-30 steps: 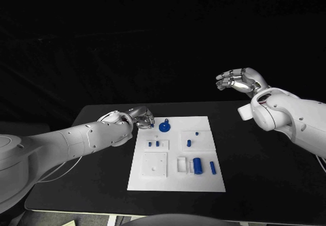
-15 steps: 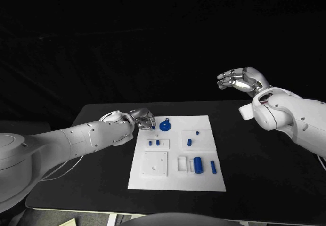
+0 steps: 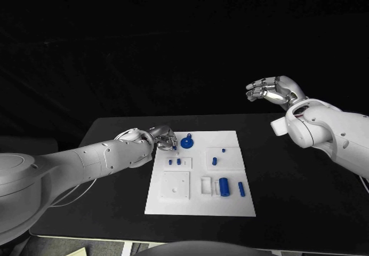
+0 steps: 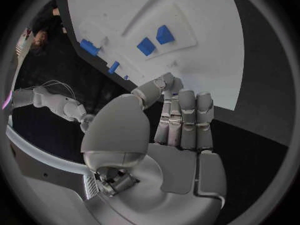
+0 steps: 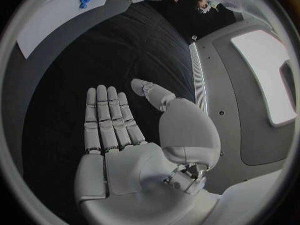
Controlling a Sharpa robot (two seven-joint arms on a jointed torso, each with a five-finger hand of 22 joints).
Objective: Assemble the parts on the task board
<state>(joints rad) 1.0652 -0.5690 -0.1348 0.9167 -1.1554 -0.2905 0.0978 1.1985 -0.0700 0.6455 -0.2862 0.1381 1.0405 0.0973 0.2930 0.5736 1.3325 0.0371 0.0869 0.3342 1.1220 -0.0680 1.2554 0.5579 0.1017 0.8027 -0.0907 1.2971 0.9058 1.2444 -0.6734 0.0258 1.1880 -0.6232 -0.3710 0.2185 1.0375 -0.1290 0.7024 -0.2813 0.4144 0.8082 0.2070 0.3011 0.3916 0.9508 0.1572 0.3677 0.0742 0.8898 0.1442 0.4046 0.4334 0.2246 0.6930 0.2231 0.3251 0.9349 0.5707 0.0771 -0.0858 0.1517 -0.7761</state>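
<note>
Task board [image 3: 201,176] lies mid-counter [image 3: 299,202], blue parts [image 3: 224,187] seated in its recesses. Head view: my left hand [image 3: 162,137] sits low at the board's far-left corner beside the round blue part [image 3: 187,143]; grip state unclear. My right hand [image 3: 271,89] is raised well off the board, fingers loosely curled, empty.
Left wrist view: fingers [image 4: 187,116] are bent toward the thumb over the board edge [image 4: 206,60]; two blue blocks [image 4: 155,40] in one recess.
Right wrist view: right hand [image 5: 125,135] flat, holding nothing.

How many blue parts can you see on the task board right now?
7: round knobbed part at the far edge by the left robot hand; two small blocks; two small pegs; large cylinder; thin pin. The robot hand may hide others.
</note>
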